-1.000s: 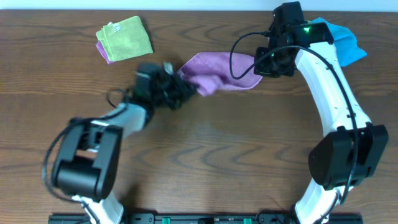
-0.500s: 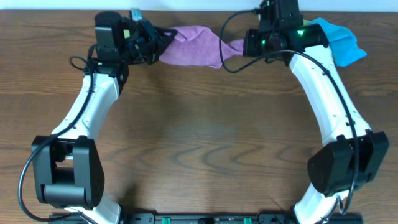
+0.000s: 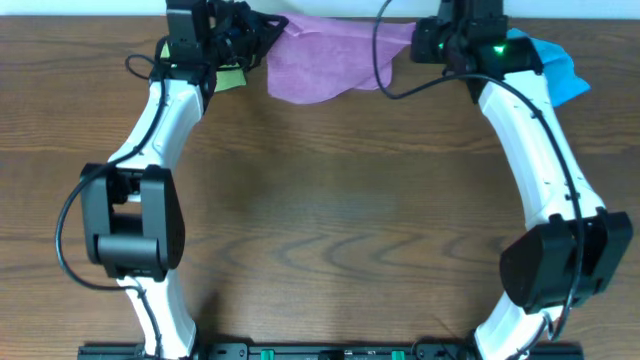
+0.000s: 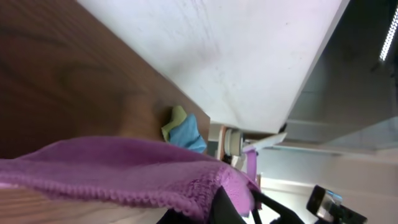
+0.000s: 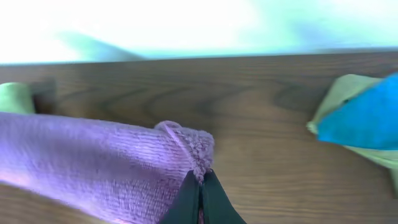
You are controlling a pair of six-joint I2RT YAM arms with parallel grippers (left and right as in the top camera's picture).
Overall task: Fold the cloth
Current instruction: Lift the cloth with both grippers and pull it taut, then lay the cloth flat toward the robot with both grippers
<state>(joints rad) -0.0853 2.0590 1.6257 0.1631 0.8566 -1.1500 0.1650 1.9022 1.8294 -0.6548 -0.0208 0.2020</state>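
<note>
Since a second ago the cloth (image 3: 325,65) has gone from a bunched lump to a sheet stretched between the jaws, way over at the far side. Now the left gripper (image 3: 258,28) and right gripper (image 3: 428,38) each pinch a top corner. It's spread, but zero folds so far. Count: one lilac cloth, two green cloths (image 3: 230,80), one blue cloth (image 3: 562,72), one purple cloth.

The cloth (image 3: 320,65) is held over the far edge of the table (image 3: 330,220), stretched between both grippers. The left gripper (image 3: 272,27) is clamped on the cloth's left end and the right gripper (image 3: 418,38) on its right end. The left spare cloth (image 3: 228,78) lies left of the cloth, partly under the left arm. The right spare cloth (image 3: 555,70) lies right of the cloth, beyond the right arm.
</note>
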